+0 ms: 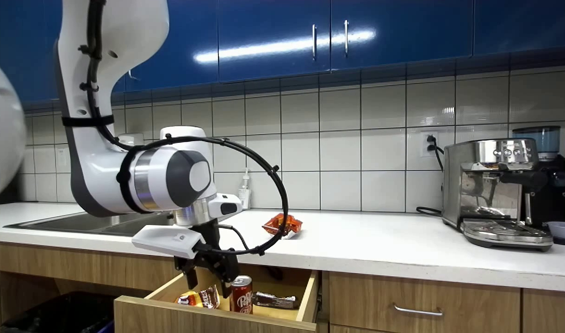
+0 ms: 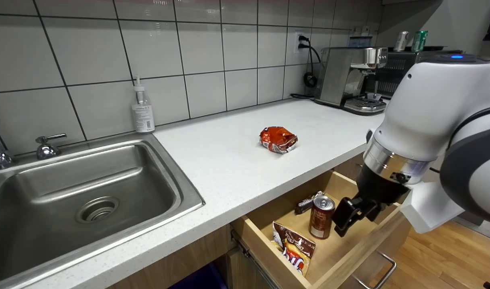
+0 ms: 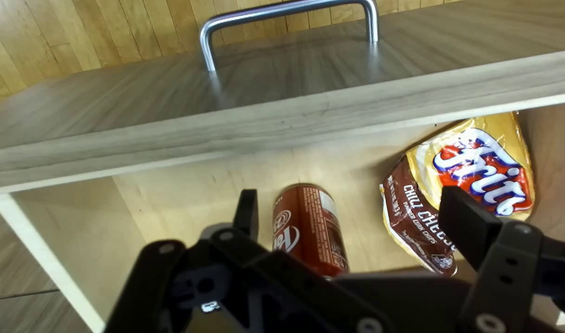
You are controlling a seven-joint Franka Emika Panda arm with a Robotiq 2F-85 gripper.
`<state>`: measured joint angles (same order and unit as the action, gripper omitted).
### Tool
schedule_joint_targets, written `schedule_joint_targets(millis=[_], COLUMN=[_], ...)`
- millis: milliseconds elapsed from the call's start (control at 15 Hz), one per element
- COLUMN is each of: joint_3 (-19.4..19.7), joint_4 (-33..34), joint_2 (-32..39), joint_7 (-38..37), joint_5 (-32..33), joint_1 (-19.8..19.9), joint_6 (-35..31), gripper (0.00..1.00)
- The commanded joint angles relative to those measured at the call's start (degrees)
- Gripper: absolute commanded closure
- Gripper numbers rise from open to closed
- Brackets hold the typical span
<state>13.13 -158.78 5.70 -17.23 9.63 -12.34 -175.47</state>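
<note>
Dr Pepper can [image 1: 242, 296] standing beside spread tool [image 3: 349, 212] in pulled-out drawer [image 1: 185, 320]

The tool is hanging over the drawer, its black fingers [image 3: 247, 212] set wide apart and gripping nothing. One finger is showing just beside the can; the views are not revealing whether the two are touching. The can is standing upright on the drawer's bottom, its flat base apparently giving it steady footing. A Fritos bag [image 3: 458, 171] is resting aslant by a side wall [image 2: 265, 252], which is probably propping the soft packet. Deeper in, a dark-wrapped bar [image 1: 275, 300] is lying on its long side, seemingly too slim to be standing alone. Up on the table [image 1: 356, 236], a crumpled orange-red bag [image 2: 278, 139] is sitting well apart from the tool, its loose folds likely spreading enough to be stopping any roll.
</note>
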Motion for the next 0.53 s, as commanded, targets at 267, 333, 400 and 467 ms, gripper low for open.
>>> schedule_joint_targets(millis=[267, 333, 400, 467], joint_3=[-8.71, -9.07, -9.16, -9.23], joint_4=[-0.72, -1.21, -0.39, -0.07], joint_2=[-4.65, -5.17, -4.66, -4.56], joint_7=[8.40, 8.89, 8.91, 8.96], joint_5=[-10.75, -11.72, -12.06, -12.55], joint_1=[8.36, 8.80, 9.10, 9.40], joint_6=[6.07, 6.79, 7.74, 8.56], gripper=[0.00, 0.00, 0.00, 0.00])
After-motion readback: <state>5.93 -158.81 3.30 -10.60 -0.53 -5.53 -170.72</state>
